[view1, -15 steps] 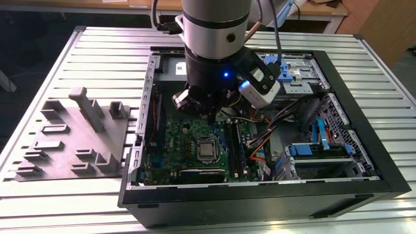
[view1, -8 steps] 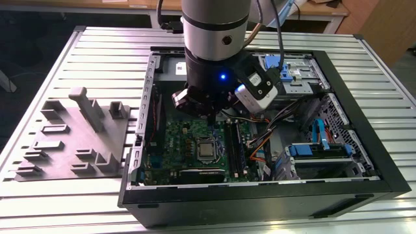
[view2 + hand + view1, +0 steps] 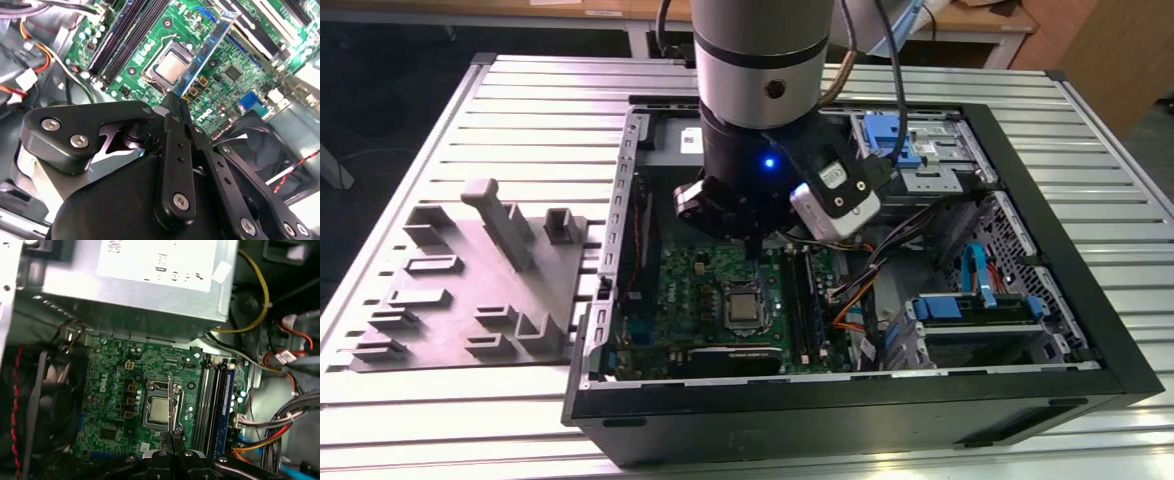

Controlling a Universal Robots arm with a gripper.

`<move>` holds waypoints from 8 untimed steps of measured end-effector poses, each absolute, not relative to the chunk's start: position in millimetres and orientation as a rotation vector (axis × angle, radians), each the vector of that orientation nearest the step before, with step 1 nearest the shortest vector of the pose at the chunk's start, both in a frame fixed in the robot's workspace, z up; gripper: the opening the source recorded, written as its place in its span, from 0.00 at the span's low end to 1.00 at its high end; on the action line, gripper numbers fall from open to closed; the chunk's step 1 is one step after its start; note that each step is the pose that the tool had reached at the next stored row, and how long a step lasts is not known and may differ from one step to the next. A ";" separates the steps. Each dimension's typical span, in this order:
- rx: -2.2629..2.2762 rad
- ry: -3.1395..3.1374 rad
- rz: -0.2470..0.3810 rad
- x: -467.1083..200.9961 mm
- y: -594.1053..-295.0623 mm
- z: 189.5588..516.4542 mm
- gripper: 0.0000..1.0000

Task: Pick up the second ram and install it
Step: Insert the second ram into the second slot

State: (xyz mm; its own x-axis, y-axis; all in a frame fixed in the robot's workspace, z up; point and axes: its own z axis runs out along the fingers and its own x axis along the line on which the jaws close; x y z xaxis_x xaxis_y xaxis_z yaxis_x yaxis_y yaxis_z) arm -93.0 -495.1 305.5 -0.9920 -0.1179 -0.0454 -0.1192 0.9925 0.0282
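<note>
Slatted metal table (image 3: 480, 110) carries the open computer case (image 3: 1107, 330); over its motherboard (image 3: 235, 85) the gripper (image 3: 174, 102) is clamped on the second ram (image 3: 212, 47) — held above the processor socket (image 3: 172, 67), apart from the black memory slots (image 3: 209, 400); pickup done, seating not yet.

The arm (image 3: 761, 50) hangs upright, wrist (image 3: 744, 195) pointing straight down, its jaws pinched nearly together.
</note>
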 end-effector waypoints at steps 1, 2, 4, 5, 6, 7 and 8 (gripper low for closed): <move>-0.156 3.093 0.047 -93.0 -495.1 305.1 0.12; -0.128 3.094 0.047 -93.0 -495.1 304.7 0.12; -0.072 3.096 0.045 -93.0 -495.1 304.0 0.12; -0.050 3.096 0.045 -93.0 -495.1 304.0 0.12; -0.048 3.096 0.045 -93.0 -495.1 304.0 0.12; -0.048 3.096 0.044 -93.0 -495.1 304.0 0.12; -0.047 3.096 0.045 -93.0 -495.1 304.0 0.12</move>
State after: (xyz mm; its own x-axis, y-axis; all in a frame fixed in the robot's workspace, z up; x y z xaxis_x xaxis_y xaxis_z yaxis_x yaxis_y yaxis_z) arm -93.0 -495.1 304.0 -0.9985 -0.0300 -0.0454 -0.0313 0.9991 0.0281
